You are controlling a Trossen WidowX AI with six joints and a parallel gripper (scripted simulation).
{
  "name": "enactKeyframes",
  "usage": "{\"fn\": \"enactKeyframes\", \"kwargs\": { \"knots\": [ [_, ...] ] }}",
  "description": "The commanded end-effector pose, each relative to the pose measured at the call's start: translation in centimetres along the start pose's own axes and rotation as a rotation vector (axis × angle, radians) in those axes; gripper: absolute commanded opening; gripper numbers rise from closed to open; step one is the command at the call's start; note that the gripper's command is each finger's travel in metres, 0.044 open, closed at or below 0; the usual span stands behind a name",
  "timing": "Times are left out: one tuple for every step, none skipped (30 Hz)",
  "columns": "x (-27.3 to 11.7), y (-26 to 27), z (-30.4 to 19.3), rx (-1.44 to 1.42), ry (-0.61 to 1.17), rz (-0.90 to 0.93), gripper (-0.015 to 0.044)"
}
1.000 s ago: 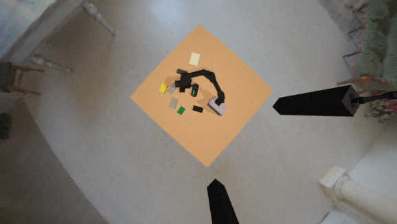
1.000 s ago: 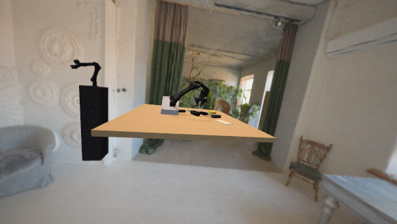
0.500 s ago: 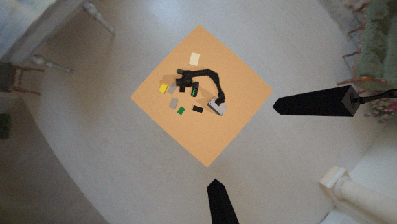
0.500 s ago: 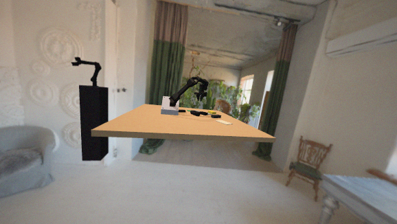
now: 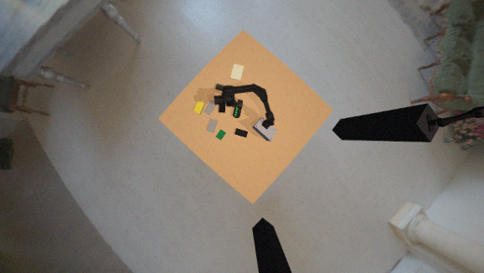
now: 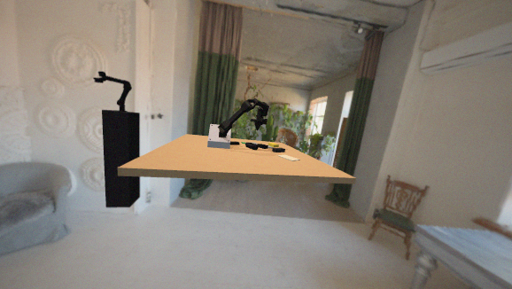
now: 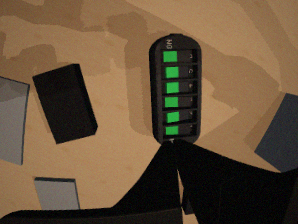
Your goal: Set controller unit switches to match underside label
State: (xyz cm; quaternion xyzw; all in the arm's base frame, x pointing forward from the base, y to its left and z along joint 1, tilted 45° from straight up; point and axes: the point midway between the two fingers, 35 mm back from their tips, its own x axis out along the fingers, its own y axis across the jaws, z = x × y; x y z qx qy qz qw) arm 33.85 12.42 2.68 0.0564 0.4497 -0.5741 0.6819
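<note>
The dark grey controller unit [image 7: 182,95] [image 5: 238,109] sits on its base, switches up. All six rocker switches show green ends toward the side marked ON in the wrist view, with dark ends opposite. Which ends are pressed down is too fine to tell. The underside label is hidden. My gripper [image 6: 258,128] [image 7: 172,148] is shut and empty. It hangs above the bench, its fingertips overlapping the unit's lower end in the wrist view. Contact cannot be seen.
A black block [image 7: 65,105] [image 5: 222,107] and grey plates [image 7: 11,122] [image 5: 212,126] lie left of the unit. A yellow block [image 5: 198,107], green block [image 5: 220,134], another black block [image 5: 241,132] and cream card [image 5: 237,72] lie on the bench [image 5: 251,176]. The arm's grey base box [image 5: 266,135] stands at the right.
</note>
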Motion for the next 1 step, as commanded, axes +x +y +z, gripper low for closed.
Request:
{"fn": "enactKeyframes", "kwargs": {
  "knots": [
    [-0.10, -0.02, -0.03, -0.006, 0.003, 0.000, 0.0000]
  ]
}}
